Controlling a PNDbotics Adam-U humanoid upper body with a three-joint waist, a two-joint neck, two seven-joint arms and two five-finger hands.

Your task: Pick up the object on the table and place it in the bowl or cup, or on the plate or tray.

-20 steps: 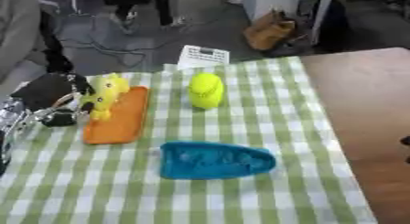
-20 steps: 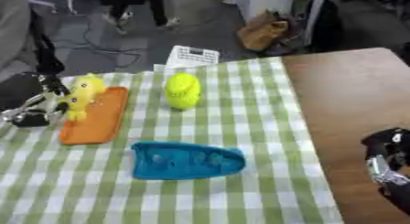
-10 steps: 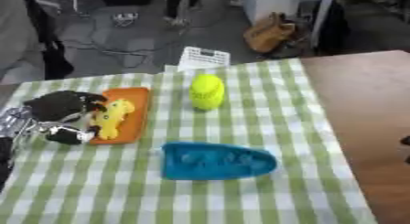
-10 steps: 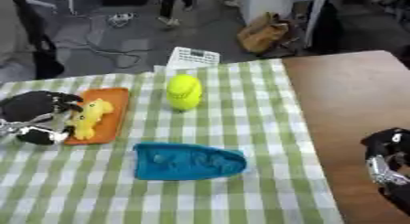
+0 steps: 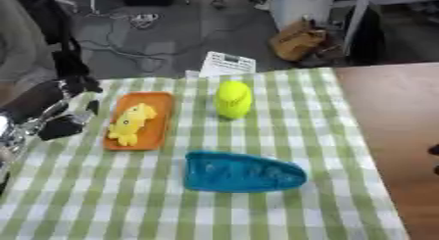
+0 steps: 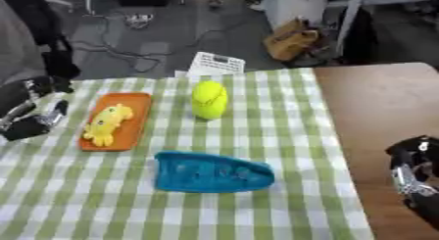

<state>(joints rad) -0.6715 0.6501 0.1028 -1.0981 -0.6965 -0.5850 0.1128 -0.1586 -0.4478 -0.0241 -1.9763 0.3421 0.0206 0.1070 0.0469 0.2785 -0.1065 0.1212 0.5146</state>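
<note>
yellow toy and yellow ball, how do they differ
The yellow toy lies on the orange tray; the yellow ball stands right on the checked cloth, beside the tray. The toy is lumpy, with limbs sticking out; the ball is round. The toy is a warmer yellow, the ball greener. Neither is touched by a hand.

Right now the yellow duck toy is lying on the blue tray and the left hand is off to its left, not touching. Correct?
Not quite. The yellow duck toy lies on the orange tray, not the blue one, which holds nothing. The left eye view shows it. The left hand is indeed to its left, not touching.
</note>
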